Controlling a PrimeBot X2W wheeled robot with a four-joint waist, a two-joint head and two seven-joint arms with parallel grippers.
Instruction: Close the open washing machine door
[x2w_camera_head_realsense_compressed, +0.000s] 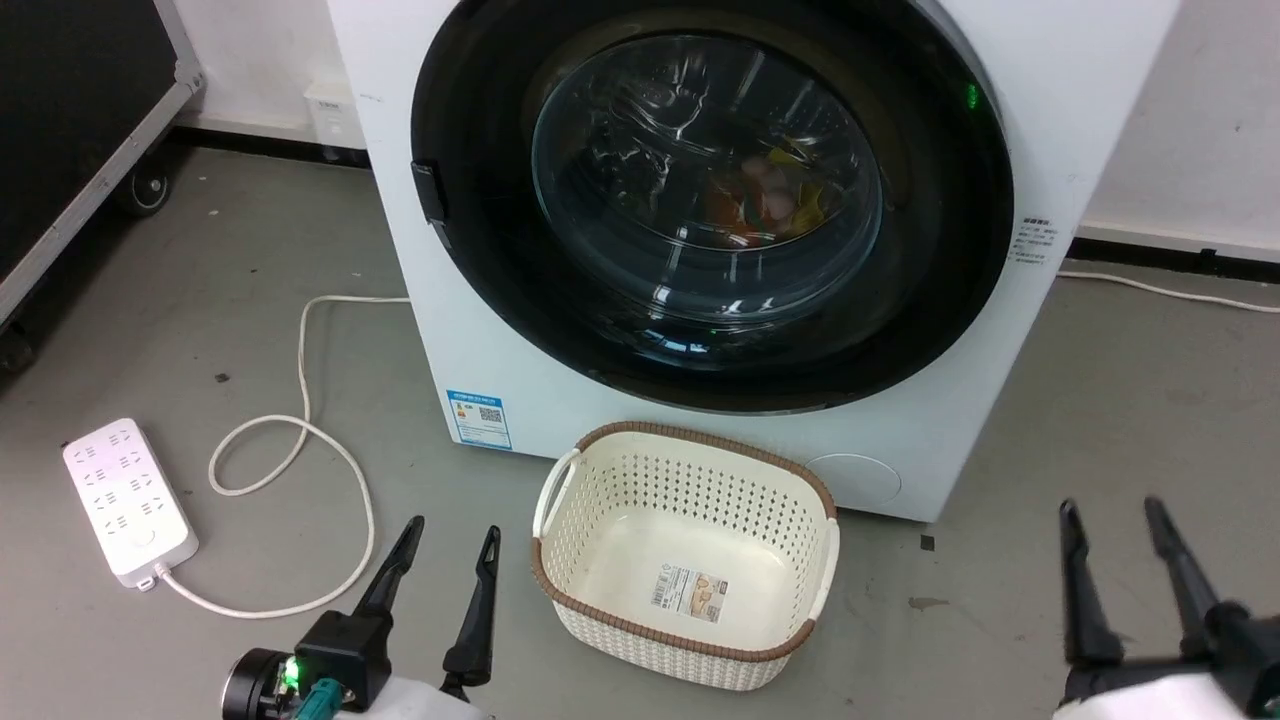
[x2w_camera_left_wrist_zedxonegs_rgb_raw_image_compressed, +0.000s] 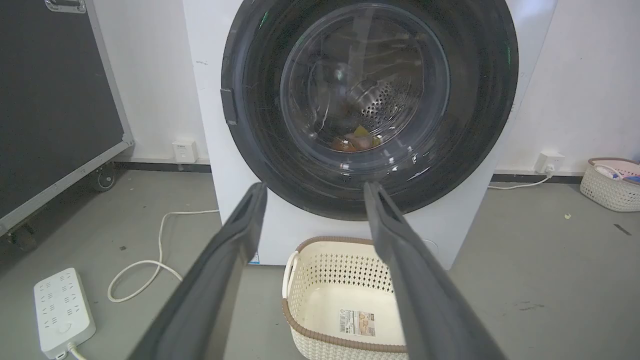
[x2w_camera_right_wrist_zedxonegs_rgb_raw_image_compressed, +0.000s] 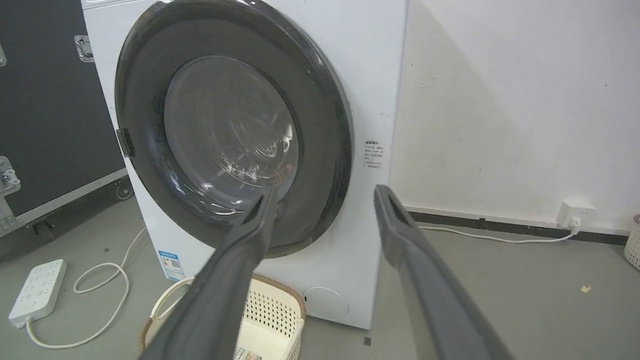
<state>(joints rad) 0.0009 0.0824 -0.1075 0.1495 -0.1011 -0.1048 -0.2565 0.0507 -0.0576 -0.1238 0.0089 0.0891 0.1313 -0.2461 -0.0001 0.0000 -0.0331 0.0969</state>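
Door: the large round black-rimmed glass washing machine door (x2w_camera_head_realsense_compressed: 710, 200) sat flush in the big white washing machine (x2w_camera_head_realsense_compressed: 1060, 120), ahead of both tools. It looked shut!
Left tool (x2w_camera_head_realsense_compressed: 453, 528): fingers spread, empty, the cream perforated laundry basket (x2w_camera_head_realsense_compressed: 640, 625) just right of it.
Right tool (x2w_camera_head_realsense_compressed: 1110, 505): fingers apart, empty, well short of the door. Nothing left to push, I judged.
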